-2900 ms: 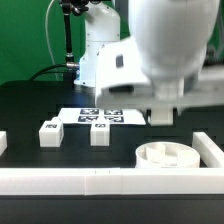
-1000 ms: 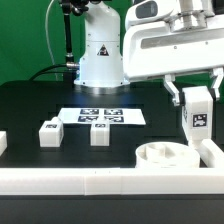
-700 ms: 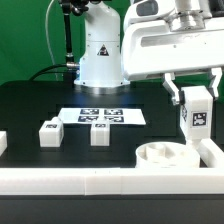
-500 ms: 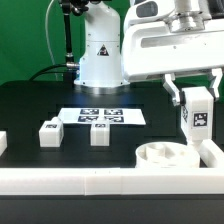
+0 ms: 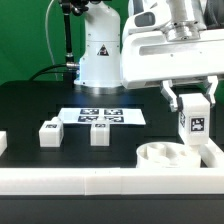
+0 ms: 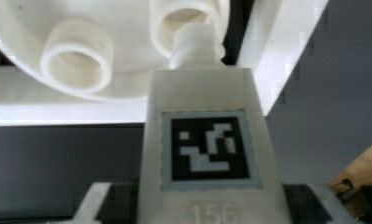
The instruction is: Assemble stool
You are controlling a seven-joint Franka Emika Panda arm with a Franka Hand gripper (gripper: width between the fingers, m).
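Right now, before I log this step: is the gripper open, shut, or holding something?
The gripper is closed on one stool leg, holding it upright over the seat.

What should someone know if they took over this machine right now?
Gripper: fingers shut on one leg, held upright in the air over the seat.
Seat: lies on the table at the exterior view's right, sockets up, with no leg in it.
Two spare legs: loose on the table beside the marker board.
Done: one leg lifted.
Left: fit this leg into a socket, then the other two.
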